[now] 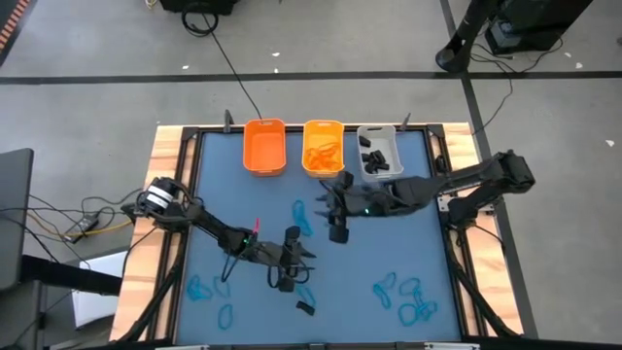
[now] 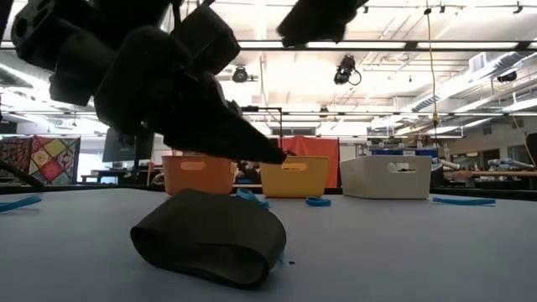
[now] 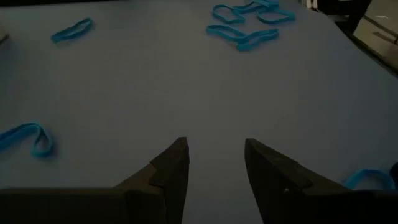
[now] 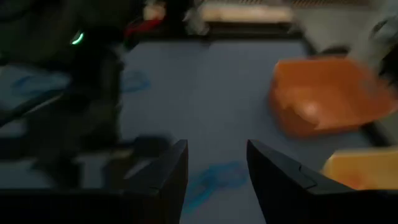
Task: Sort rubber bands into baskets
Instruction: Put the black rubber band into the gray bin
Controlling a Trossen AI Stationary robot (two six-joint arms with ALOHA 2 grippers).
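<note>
Btwn picks: right gripper [image 1: 321,202] mid-frame over thin blue rubber loops [image 1: 303,218], fingers apart, empty. Left gripper [image 1: 303,279] lower-centre, fingers apart, empty. Next: lower, pinch one.

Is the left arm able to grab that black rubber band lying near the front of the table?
Probably yes. The left gripper hovers open just beside the black rubber band, with a thin blue rubber loop between them. The right gripper is off nearer the baskets.
</note>
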